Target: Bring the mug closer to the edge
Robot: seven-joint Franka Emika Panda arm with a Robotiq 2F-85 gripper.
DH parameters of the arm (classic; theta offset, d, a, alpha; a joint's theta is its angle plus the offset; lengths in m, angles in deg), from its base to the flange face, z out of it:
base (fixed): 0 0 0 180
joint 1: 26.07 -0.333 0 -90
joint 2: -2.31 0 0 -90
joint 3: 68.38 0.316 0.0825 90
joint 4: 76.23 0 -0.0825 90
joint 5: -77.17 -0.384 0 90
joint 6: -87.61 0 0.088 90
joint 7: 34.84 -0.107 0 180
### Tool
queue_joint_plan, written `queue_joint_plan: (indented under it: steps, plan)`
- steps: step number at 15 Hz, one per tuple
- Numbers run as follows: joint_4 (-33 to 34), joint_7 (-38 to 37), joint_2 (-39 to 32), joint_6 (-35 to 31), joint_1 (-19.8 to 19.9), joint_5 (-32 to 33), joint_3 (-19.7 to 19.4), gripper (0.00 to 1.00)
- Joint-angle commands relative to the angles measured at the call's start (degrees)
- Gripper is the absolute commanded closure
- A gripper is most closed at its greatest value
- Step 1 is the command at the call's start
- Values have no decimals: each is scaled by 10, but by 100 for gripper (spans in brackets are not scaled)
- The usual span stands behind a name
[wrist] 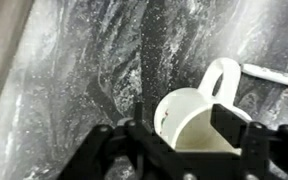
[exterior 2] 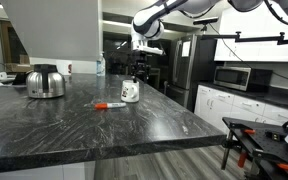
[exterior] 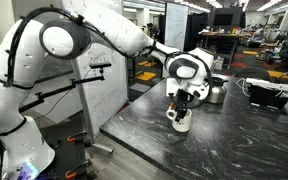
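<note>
The small white mug [exterior: 180, 121] stands on the dark marbled countertop, also seen in the other exterior view [exterior 2: 130, 92]. In the wrist view the mug [wrist: 189, 115] fills the lower middle, its loop handle pointing away. My gripper [wrist: 182, 135] is down over it, one finger over its opening, the other outside its wall. A thin strip of counter shows between the left finger and the mug wall, and the right pad overlaps the mug, so the jaws look open. In both exterior views the gripper [exterior: 181, 100] [exterior 2: 132, 76] reaches down onto the mug. The counter's edge [exterior 2: 134, 150] runs along the front.
A silver kettle [exterior 2: 46, 82] [exterior: 216, 92] stands farther back on the counter, also visible behind the gripper. A red and white marker [exterior 2: 109, 105] lies beside the mug, also in the wrist view [wrist: 274, 76]. A dark tray [exterior: 267, 95] sits at the far end.
</note>
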Motion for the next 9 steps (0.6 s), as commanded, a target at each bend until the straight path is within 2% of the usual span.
queue_joint_plan:
  steps: [1, 3, 5, 9]
  plan:
    - [28, -27, -13, 21, 0, -15, -5, 14]
    - [33, -29, -13, 22, 2, -15, -6, 10]
    - [38, -34, -18, 25, 4, -15, -8, 1]
    - [52, -44, -34, 29, 8, -18, -6, 0]
